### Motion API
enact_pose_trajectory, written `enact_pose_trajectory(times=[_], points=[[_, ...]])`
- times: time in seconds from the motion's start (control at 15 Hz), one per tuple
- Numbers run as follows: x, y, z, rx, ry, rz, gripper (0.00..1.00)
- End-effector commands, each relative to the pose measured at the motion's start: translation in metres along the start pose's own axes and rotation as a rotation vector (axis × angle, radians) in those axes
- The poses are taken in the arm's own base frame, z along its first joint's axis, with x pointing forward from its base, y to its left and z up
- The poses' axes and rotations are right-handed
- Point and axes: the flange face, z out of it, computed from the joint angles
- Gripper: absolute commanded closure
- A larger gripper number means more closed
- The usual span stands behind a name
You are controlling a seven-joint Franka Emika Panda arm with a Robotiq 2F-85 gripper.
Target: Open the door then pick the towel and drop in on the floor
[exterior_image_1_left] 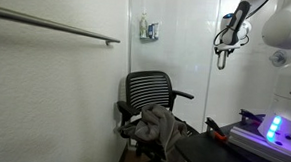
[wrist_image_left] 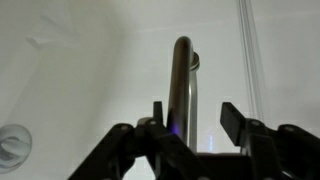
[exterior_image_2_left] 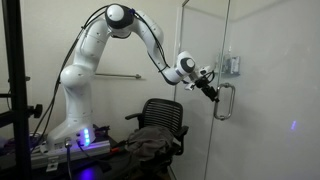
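The door [exterior_image_1_left: 237, 96] [exterior_image_2_left: 205, 40] is a tall clear glass panel with a vertical silver handle [wrist_image_left: 182, 70] [exterior_image_2_left: 224, 102]. My gripper [wrist_image_left: 193, 112] [exterior_image_1_left: 223, 53] [exterior_image_2_left: 213, 93] is at that handle. Its jaws straddle the bar: the bar lies close against the left finger, and a clear gap separates it from the right finger [wrist_image_left: 231, 118]. The jaws are open, not clamped. The towel [exterior_image_1_left: 155, 127] [exterior_image_2_left: 150, 140] is a crumpled grey cloth draped over the seat of a black office chair [exterior_image_1_left: 150, 89] [exterior_image_2_left: 166, 110], below and away from the gripper.
A long metal rail [exterior_image_1_left: 48, 24] [exterior_image_2_left: 120, 76] runs along the plain white wall. A small shelf holding bottles [exterior_image_1_left: 148, 30] [exterior_image_2_left: 232, 65] hangs on the panel beside the door. A dark table with a red tool [exterior_image_1_left: 216, 133] stands by the robot base.
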Motion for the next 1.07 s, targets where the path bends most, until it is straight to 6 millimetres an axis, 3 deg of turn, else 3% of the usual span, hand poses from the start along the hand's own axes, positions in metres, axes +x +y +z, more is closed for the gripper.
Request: enact_pose_trajectory(times=[0.0, 0.2, 0.33, 0.4, 0.67, 1.0], points=[[-0.005, 0.006, -0.001, -0.003, -0.032, -0.018, 0.68], [0.001, 0.018, -0.005, -0.006, -0.017, -0.018, 0.91], [0.003, 0.021, -0.005, -0.011, -0.015, -0.013, 0.98], [0.003, 0.021, -0.004, -0.01, -0.017, -0.008, 0.94], [-0.007, 0.019, -0.018, -0.015, -0.117, -0.103, 0.94], [0.002, 0.05, -0.047, -0.027, -0.209, -0.197, 0.94]])
